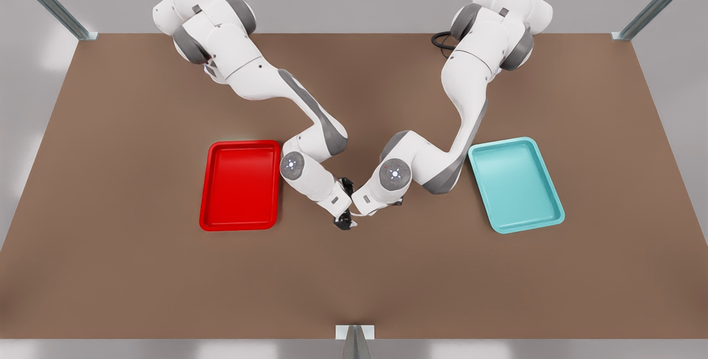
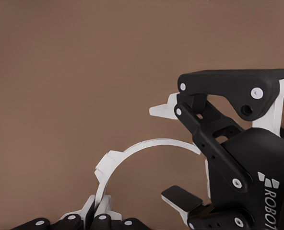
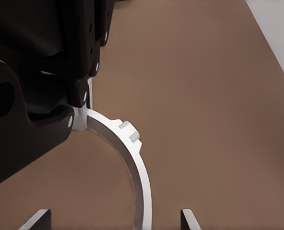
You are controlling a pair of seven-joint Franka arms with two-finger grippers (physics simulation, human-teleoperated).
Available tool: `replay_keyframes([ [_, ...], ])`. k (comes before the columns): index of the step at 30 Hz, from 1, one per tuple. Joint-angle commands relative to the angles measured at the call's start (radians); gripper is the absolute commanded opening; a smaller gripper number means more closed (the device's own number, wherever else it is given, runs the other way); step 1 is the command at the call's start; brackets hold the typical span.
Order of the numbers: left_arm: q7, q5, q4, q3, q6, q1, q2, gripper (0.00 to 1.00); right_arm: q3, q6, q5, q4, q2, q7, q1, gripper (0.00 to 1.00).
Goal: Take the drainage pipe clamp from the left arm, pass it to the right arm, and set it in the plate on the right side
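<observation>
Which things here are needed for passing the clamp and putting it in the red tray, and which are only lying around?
Needed: clamp; left hand, shut on one end; right hand, open around the clamp; red tray.
Lying around: teal tray; table.

Drainage pipe clamp (image 3: 132,158) runs past frame edge; right tool (image 3: 115,218) fingertips cropped.

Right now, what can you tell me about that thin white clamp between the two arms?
The clamp is a thin white half-ring that looks like plastic, with a small blocky tab near its gripped end. It hangs in the air above the brown table. The left gripper is shut on one end. The right gripper is open, with a finger on either side of the free end, not yet closed on it.
</observation>
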Motion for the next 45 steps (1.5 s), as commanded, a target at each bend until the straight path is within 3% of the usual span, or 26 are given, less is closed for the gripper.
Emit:
replay_keyframes([
  [1,-0.079,-0.004,0.001,-0.001,0.003,-0.008,-0.002,0.21,0.001,0.021,-0.063,-0.002,0.0,-0.032,0.008,1.0],
  [32,-0.098,-0.004,0.003,0.0,0.02,-0.016,0.009,0.21,0.038,0.131,0.089,-0.012,0.041,-0.032,-0.021,1.0],
  [33,-0.098,-0.002,0.003,0.0,0.021,-0.016,0.011,0.21,0.038,0.131,0.089,-0.012,0.04,-0.03,-0.02,0.97],
  [34,-0.098,-0.002,0.003,0.0,0.021,-0.016,0.011,0.21,0.038,0.13,0.089,-0.011,0.04,-0.032,-0.02,0.82],
  [36,-0.098,-0.004,0.003,0.0,0.021,-0.016,0.011,0.21,0.038,0.13,0.087,-0.006,0.04,-0.035,-0.018,0.29],
  [37,-0.098,-0.002,0.003,0.0,0.021,-0.016,0.011,0.21,0.038,0.13,0.087,-0.006,0.04,-0.035,-0.018,0.21],
  [38,-0.098,-0.004,0.003,0.0,0.021,-0.016,0.011,0.21,0.038,0.128,0.087,-0.006,0.04,-0.035,-0.018,0.21],
  [39,-0.097,0.002,0.001,0.0,0.021,-0.016,0.011,1.0,0.038,0.122,0.087,-0.006,0.04,-0.035,-0.018,0.21],
  [45,-0.095,0.002,0.001,0.002,0.017,-0.016,0.009,1.0,0.038,0.114,0.084,-0.011,0.032,0.013,-0.023,0.21],
])
